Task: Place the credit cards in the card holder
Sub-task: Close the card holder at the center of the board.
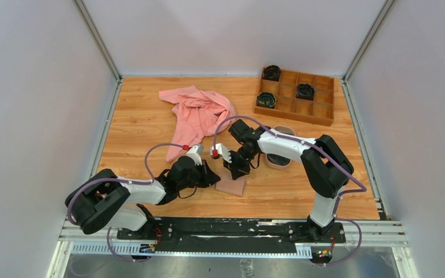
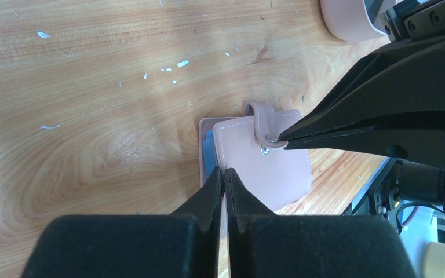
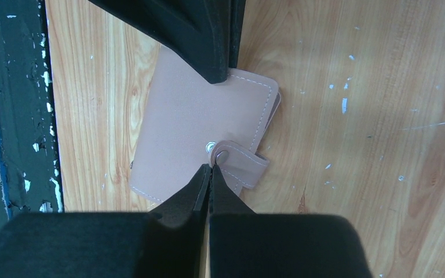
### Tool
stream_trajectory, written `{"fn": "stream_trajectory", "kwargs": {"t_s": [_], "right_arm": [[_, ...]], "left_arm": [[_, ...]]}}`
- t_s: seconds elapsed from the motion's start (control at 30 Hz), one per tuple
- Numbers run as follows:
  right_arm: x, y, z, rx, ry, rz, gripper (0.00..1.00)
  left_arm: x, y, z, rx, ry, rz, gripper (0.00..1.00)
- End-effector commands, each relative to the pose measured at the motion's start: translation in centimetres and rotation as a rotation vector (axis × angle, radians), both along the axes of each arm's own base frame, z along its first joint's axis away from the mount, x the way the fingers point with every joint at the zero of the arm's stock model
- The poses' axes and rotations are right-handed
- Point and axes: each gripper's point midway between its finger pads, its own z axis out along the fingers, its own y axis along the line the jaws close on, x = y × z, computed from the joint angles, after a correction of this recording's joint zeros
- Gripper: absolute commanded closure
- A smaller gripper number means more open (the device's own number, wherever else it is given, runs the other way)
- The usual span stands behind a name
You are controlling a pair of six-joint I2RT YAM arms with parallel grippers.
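Tan-brown soft folding card holder (image 3: 197, 116): light, floppy; I'd lift its snap strap (image 3: 244, 164), at four o'clock in the right wrist view. Jaws together on left gripper (image 2: 223, 174) and right gripper (image 3: 210, 171).

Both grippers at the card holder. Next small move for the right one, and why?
Probably lift the right gripper slightly, peeling the strap away from the card holder. Its shut tips sit at the strap's snap end, beside the cover stud, while the shut left gripper rests at another edge. Whether the strap is pinched is unclear.
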Motion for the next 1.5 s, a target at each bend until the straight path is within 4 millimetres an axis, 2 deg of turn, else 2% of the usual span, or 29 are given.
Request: {"fn": "stream_trajectory", "kwargs": {"t_s": [0.0,0.37,0.7,0.83,1.2,1.33,1.47], "right_arm": [[-0.5,-0.4,-0.7,-0.035,-0.031,0.032,1.0],[-1.5,-0.2,-1.4,-0.079,-0.153,0.125,1.0],[-2.0,-0.5,-0.8,-0.055,-0.25,0.195,1.0],[-2.3,-0.5,-1.2,-0.073,-0.281,0.227,1.0],[-2.1,-0.3,-1.7,-0.107,-0.335,0.235,1.0],[-2.2,-0.3,-1.9,-0.117,-0.344,0.248,1.0],[-2.3,-0.4,-2.0,-0.122,-0.347,0.254,1.0]], "left_arm": [[-0.4,0.4,-0.3,0.008,0.006,0.012,1.0],[-0.5,0.2,0.1,-0.008,0.007,0.011,1.0],[-0.4,0.2,0.0,-0.012,0.017,0.019,1.0],[-0.5,0.1,0.2,-0.018,0.02,0.018,1.0],[-0.7,-0.2,0.5,-0.045,0.025,0.011,1.0],[-0.6,-0.2,0.9,-0.071,0.022,0.019,0.92],[-0.5,-0.1,1.9,-0.105,0.005,0.036,0.68]]}}
